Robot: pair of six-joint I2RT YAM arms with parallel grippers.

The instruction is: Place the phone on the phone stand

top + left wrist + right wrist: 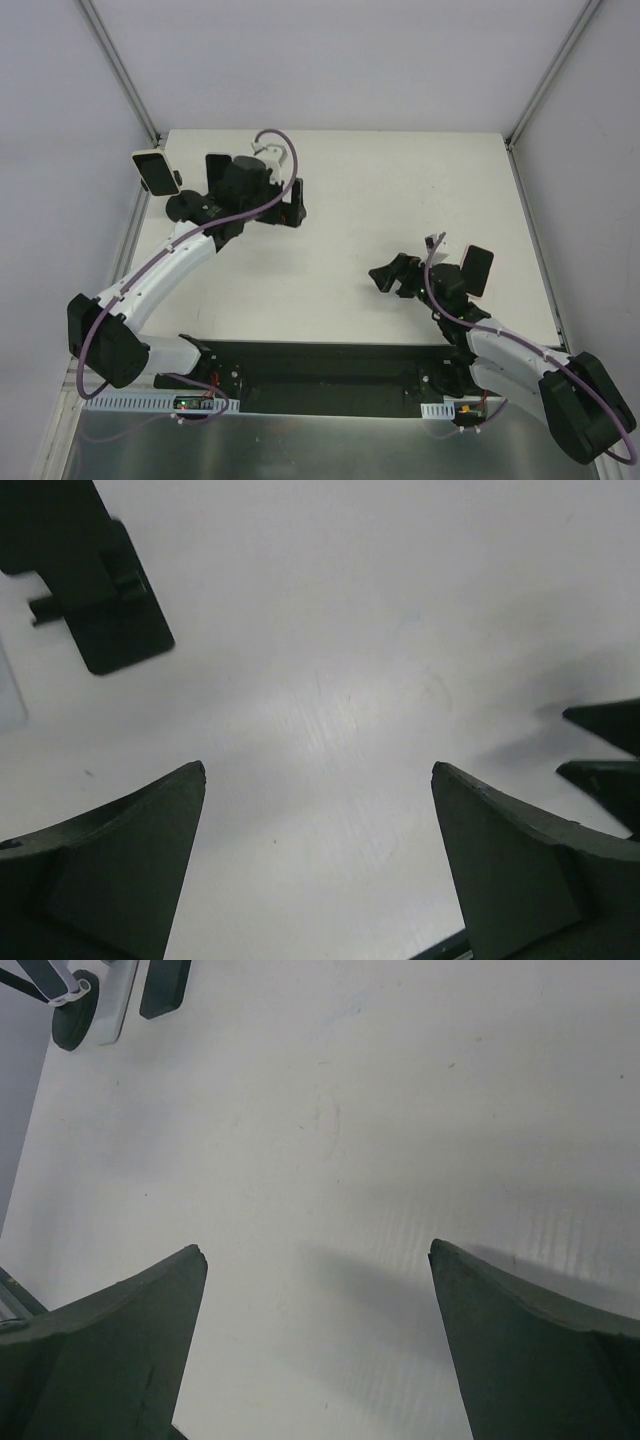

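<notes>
The phone (152, 170), black-screened with a white edge, leans tilted on the black phone stand (184, 206) at the table's far left. Both also show small at the top left of the right wrist view: the phone (118, 995) and the stand's round base (70, 1028). My left gripper (296, 200) is open and empty, to the right of the stand and apart from it; only bare table lies between its fingers (120, 870). My right gripper (385, 277) is open and empty over the middle right of the table, its fingers (110, 1350) over bare surface.
The white table (400, 180) is fenced by grey walls and metal posts (118, 70). A black flat piece (100, 590) that I cannot identify shows at the top left of the left wrist view. The right gripper's fingertips (605, 745) show at its right edge.
</notes>
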